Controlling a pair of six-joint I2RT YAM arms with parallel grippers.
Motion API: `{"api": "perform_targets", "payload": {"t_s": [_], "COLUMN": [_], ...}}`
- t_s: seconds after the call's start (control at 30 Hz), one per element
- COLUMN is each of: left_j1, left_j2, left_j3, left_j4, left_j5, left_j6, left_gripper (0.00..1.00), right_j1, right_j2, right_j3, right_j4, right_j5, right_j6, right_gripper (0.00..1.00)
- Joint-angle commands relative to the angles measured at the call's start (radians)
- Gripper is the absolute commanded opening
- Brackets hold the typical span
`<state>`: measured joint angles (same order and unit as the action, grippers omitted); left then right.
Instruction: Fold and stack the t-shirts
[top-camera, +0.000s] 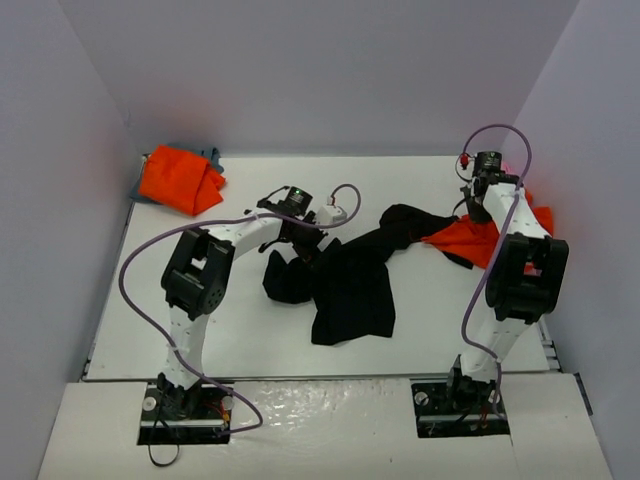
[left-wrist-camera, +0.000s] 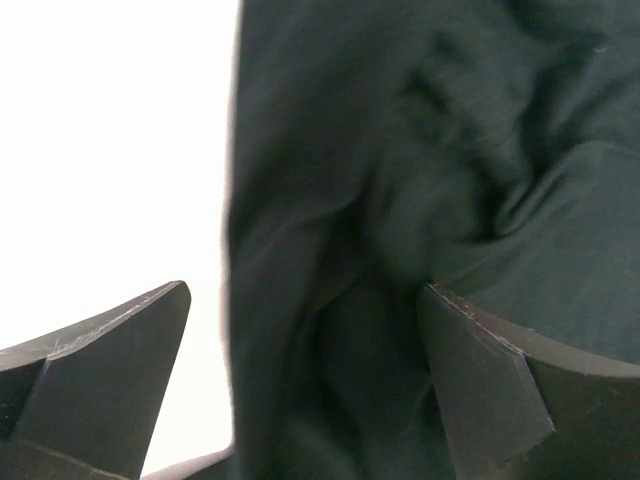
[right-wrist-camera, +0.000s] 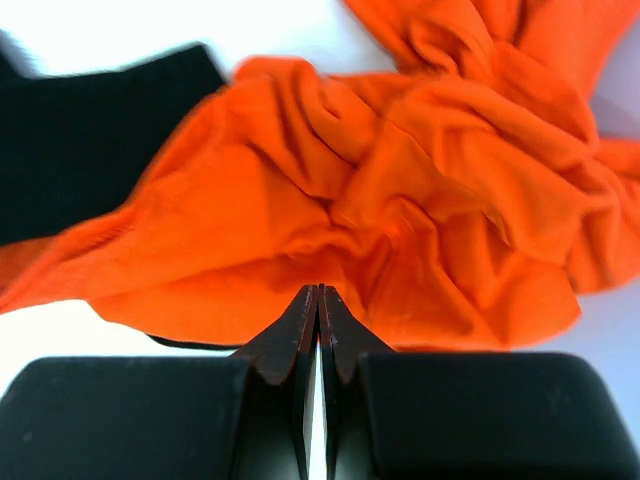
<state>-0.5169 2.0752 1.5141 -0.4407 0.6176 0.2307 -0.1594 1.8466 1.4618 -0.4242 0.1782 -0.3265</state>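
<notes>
A black t-shirt (top-camera: 350, 285) lies crumpled across the middle of the table. My left gripper (top-camera: 303, 240) is low over its left part. In the left wrist view that gripper (left-wrist-camera: 305, 292) is open, with a fold of the black t-shirt (left-wrist-camera: 420, 180) between its fingers (left-wrist-camera: 110, 370). One bright orange t-shirt (top-camera: 478, 240) lies bunched at the right, overlapping the black one's far sleeve. My right gripper (top-camera: 478, 207) hangs over it; its jaws (right-wrist-camera: 318, 292) are shut on nothing, tips just above the orange t-shirt (right-wrist-camera: 400, 200). A second orange t-shirt (top-camera: 180, 180) lies at the back left on a blue-grey one (top-camera: 208, 156).
White walls close in the table on the left, back and right. The table's near edge (top-camera: 320, 378) runs just ahead of both arm bases. A bit of pink cloth (top-camera: 506, 164) shows behind the right wrist. A purple cable (top-camera: 140, 262) loops beside the left arm.
</notes>
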Motion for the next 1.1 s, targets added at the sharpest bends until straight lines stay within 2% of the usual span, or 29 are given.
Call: {"api": "perform_targets", "payload": {"t_s": [0.0, 0.13, 0.27, 0.37, 0.47, 0.67, 0.77, 0.87, 1.07], "left_j1": [0.134, 0.241, 0.288, 0.287, 0.287, 0.271, 0.242, 0.159, 0.003], "left_j2": [-0.036, -0.124, -0.196, -0.243, -0.264, -0.313, -0.369, -0.432, -0.381], "left_j3": [-0.104, -0.225, -0.296, -0.335, -0.347, -0.345, -0.329, -0.255, -0.034], "left_j4": [-0.159, -0.176, -0.187, -0.167, -0.152, -0.128, -0.094, -0.093, -0.134], "left_j5": [-0.034, -0.046, -0.063, -0.063, -0.071, -0.065, -0.082, -0.100, -0.010], "left_j6": [-0.040, -0.017, 0.002, -0.004, -0.005, 0.000, 0.018, 0.036, -0.026], "left_gripper": [0.97, 0.97, 0.97, 0.97, 0.97, 0.97, 0.97, 0.97, 0.97], "right_j1": [-0.060, -0.121, -0.169, -0.195, -0.244, -0.276, -0.278, -0.277, -0.271], "right_j2": [-0.098, -0.092, -0.057, -0.002, 0.035, 0.219, 0.304, 0.434, 0.534], "right_j3": [0.044, 0.037, 0.012, -0.034, -0.044, 0.017, 0.074, 0.175, 0.263], "right_j4": [-0.072, -0.126, -0.178, -0.201, -0.211, -0.204, -0.205, -0.208, -0.219], "right_j5": [0.111, 0.151, 0.138, 0.142, 0.060, 0.033, 0.031, 0.029, -0.002], "right_j6": [0.019, -0.018, -0.045, -0.062, -0.066, -0.066, -0.051, -0.024, 0.006], "right_gripper": [0.00, 0.00, 0.00, 0.00, 0.00, 0.00, 0.00, 0.00, 0.00]}}
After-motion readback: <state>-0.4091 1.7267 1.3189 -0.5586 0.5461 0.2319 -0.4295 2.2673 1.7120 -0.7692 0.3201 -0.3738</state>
